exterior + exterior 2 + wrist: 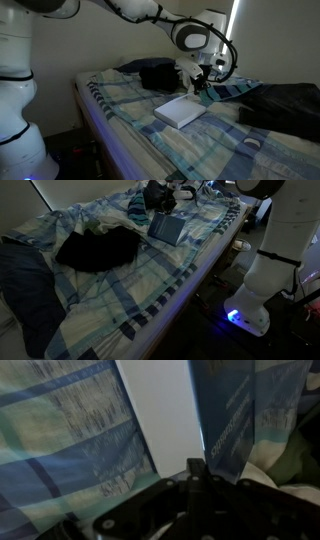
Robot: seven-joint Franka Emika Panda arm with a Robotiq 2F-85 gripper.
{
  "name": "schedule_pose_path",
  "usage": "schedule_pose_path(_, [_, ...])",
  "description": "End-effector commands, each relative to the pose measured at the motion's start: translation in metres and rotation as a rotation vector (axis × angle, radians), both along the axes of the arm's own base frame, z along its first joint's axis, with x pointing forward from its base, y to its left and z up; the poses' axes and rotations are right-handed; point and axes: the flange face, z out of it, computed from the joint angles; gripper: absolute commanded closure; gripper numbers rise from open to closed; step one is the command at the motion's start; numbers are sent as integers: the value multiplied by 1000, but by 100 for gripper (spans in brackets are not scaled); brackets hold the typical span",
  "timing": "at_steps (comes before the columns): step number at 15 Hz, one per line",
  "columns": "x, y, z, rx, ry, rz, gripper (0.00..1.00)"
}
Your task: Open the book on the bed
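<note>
Grey-blue book (166,227) lies on bed (130,290), mid-mattress. In wrist view I see long axis running 12 to 6; white page edge at 11, cover at 1 from pincer (195,478). Pincer at book's 6 end. Opening: shut. Hold: I cannot tell.

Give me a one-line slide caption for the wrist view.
End effector at the edge of the grey-blue book, white pages showing, on the plaid bed.
</note>
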Motion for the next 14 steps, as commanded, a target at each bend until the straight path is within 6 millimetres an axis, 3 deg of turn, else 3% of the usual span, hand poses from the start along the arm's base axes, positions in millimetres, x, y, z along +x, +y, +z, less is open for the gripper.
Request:
schedule_pose_path(1, [-12,12,8,7,-13,42,100])
schedule_pose_path(14, [-32,52,28,-5,-47,162,100])
